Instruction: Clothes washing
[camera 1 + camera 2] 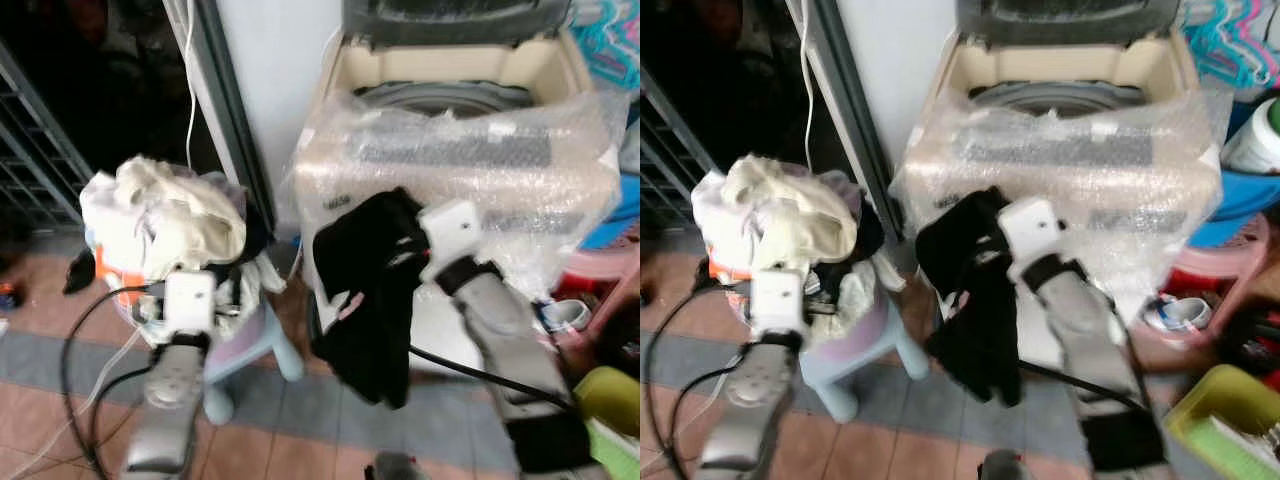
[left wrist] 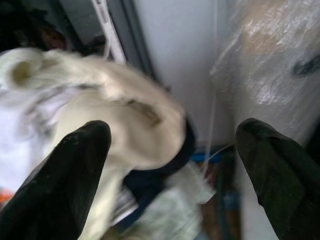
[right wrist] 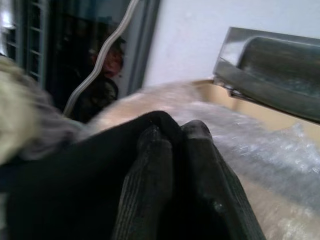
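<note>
Presently my right gripper (image 1: 415, 240) is clamped on the black garment (image 1: 365, 290), which hangs lengthwise below it; the washing machine (image 1: 450, 90) drum opens just ahead and above. My left gripper (image 2: 175, 165), fingers spread and empty, faces the laundry pile (image 1: 165, 215).

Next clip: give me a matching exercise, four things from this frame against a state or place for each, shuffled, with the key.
Things:
1. black garment
2. washer lid
3. left pincer
4. laundry pile

States or places:
A. open, facing the pile
B. raised
C. heaped on a pale blue stool
D. hanging from the shut right pincer, in front of the washer

Pairs: 1-D, 2-B, 3-A, 4-C
</note>
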{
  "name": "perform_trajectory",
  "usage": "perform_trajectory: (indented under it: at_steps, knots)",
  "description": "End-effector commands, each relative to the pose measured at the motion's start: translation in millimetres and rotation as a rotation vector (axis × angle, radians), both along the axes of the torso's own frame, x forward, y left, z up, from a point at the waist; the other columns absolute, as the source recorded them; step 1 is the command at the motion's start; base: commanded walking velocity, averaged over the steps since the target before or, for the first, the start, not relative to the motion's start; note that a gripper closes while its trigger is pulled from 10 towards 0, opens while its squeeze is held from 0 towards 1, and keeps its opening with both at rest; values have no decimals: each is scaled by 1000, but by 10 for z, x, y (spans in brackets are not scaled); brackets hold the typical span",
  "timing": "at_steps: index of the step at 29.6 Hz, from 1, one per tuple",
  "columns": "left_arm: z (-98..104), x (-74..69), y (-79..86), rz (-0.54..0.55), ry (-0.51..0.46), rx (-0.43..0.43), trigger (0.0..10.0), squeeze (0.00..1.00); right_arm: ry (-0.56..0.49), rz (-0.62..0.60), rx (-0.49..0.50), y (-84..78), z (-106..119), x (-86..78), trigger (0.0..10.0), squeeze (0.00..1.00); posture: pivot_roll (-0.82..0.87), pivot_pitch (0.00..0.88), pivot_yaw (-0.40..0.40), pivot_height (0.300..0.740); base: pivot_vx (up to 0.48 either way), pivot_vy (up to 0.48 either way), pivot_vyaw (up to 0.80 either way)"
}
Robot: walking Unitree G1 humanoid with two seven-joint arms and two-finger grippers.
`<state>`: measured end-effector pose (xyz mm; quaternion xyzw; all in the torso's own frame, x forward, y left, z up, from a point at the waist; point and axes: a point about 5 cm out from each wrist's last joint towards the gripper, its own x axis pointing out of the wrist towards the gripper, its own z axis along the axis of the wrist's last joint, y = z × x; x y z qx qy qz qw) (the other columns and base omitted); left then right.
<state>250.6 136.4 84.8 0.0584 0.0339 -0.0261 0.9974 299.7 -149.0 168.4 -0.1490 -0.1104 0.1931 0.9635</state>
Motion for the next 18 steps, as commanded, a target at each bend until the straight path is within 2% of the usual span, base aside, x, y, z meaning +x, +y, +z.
perform_trajectory:
  at_steps: [1, 6, 7, 8, 9, 11, 13, 14, 15, 16, 17, 18]
  knots:
    - [-62, -35, 161, 51, 32, 33, 10000, 0, -82, 63, 33, 168, 226, 41, 10000, 0, -66, 0, 102, 740, 0, 0, 463]
    - [-64, -16, 123, 36, 28, 27, 10000, 0, -179, 61, 4, 169, 638, 323, 10000, 0, -67, 0, 97, 740, 0, 0, 84]
    - [-60, -4, 109, 34, 27, 25, 10000, 0, -238, 32, -10, 139, 891, 477, 10000, 0, -66, 0, 94, 740, 0, 0, 0]
    - [-60, -4, 109, 34, 27, 25, 10000, 0, -238, 32, -10, 139, 891, 477, 10000, 0, -66, 0, 94, 740, 0, 0, 0]
    - [-58, 7, 97, 34, 26, 24, 10000, 0, -274, 8, -14, 111, 1032, 553, 10000, 0, -67, 0, 92, 740, 0, 0, 0]
    - [-58, 16, 80, 33, 24, 24, 10000, 0, -289, -115, 51, -51, 1324, 743, 10000, 0, -62, 0, 84, 740, 0, 0, 0]
    - [-59, 19, 75, 36, 24, 24, 10000, 0, -332, -241, 69, -218, 1558, 829, 10000, 0, -56, 0, 77, 740, 0, 0, 0]
    - [-59, 19, 75, 36, 24, 24, 10000, 0, -332, -241, 69, -218, 1558, 829, 10000, 0, -56, 0, 77, 740, 0, 0, 0]
    - [-62, 14, 87, 46, 25, 23, 10000, 0, -386, -399, 113, -461, 1807, 867, 10000, 0, -51, 0, 71, 740, 0, 0, 0]
    - [-65, 10, 91, 51, 25, 22, 10000, 0, -407, -460, 141, -567, 1890, 863, 10000, 0, -46, 0, 64, 740, 0, 0, 0]
    - [-65, 10, 91, 51, 25, 22, 10000, 0, -407, -460, 141, -567, 1890, 863, 10000, 0, -46, 0, 64, 740, 0, 0, 0]
    - [-75, 1, 105, 63, 26, 20, 10000, 0, -484, -575, 149, -783, 2080, 817, 10000, 0, -45, 0, 62, 740, 0, 0, 0]
